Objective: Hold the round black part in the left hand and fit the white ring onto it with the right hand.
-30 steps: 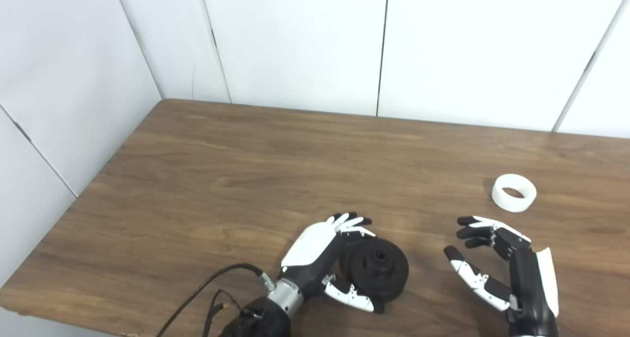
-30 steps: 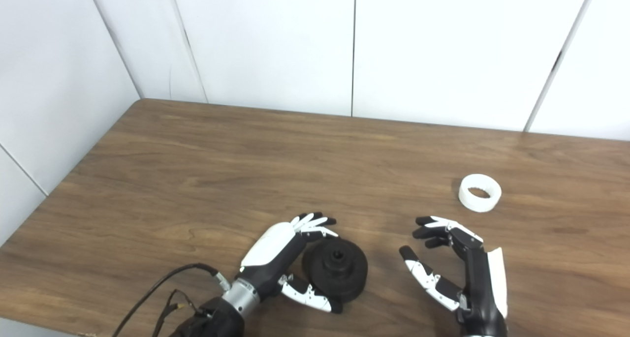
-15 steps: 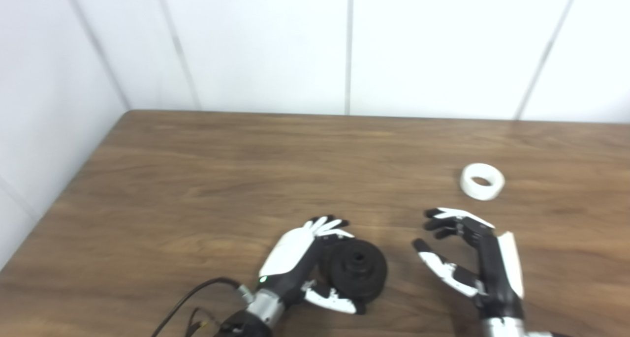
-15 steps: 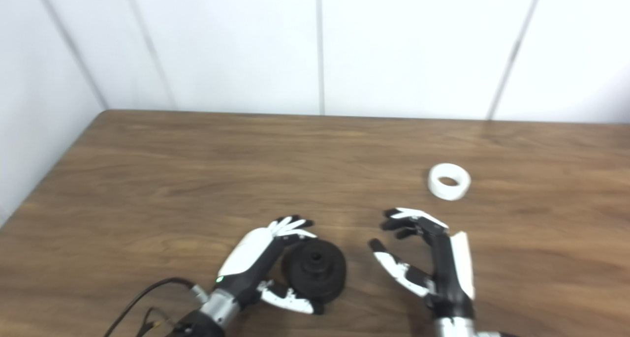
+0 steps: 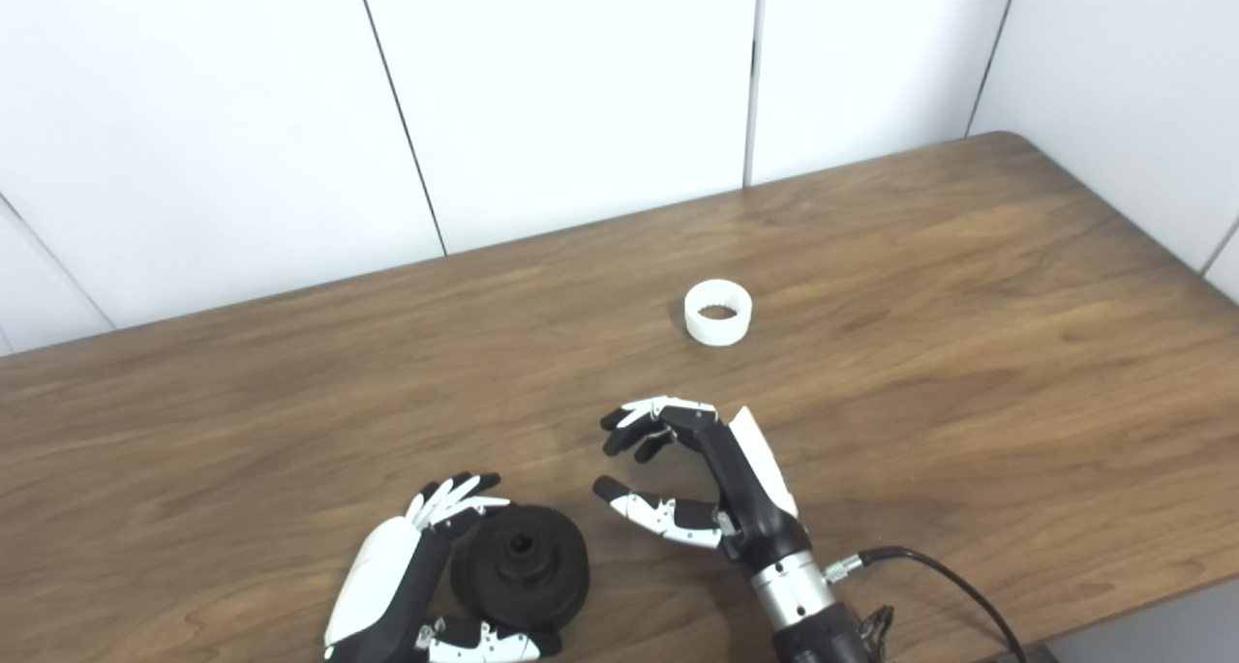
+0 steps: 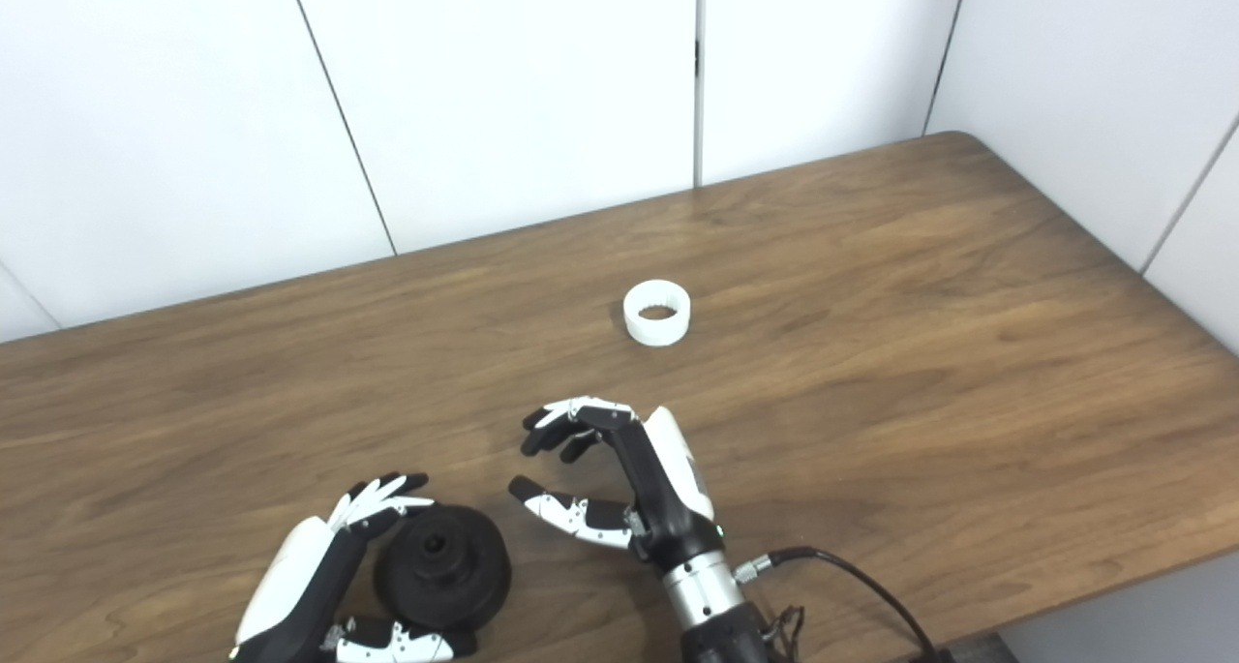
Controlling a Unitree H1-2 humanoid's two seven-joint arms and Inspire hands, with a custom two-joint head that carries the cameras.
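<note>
While the small white plastic ring (image 5: 718,312) lies flat on the brown wooden tabletop (image 5: 968,286), past mid-table toward the far edge, it looks light and rigid, with a toothed inner wall; my guess is that a pinch across its outer wall would hold it best, though smooth plastic may slip. In the left eye view the right hand (image 5: 697,474) hovers well short of the ring, its fingers (image 5: 653,416) curled and spread from the thumb, holding nothing. Near the tabletop's near edge the round black stepped part with a raised centre hub (image 5: 521,573) rests on the wood; it looks dense and stiff, best grasped around its broad rim. The left hand (image 5: 411,571) cups that rim, fingers behind it and thumb in front, so it seems to grip the part without lifting it.

From the right eye view the same layout shows: the ring (image 6: 657,312) apart from everything, the right hand (image 6: 619,484) empty and spread between ring and black part (image 6: 442,564), the left hand (image 6: 324,571) wrapped on the rim.

Against the earlier pictures the whole scene has slid leftward and the tabletop's right edge has come into sight, so the head cameras have turned. The ring and black part seem unmoved on the wood, and both hands keep much the same posture.
</note>
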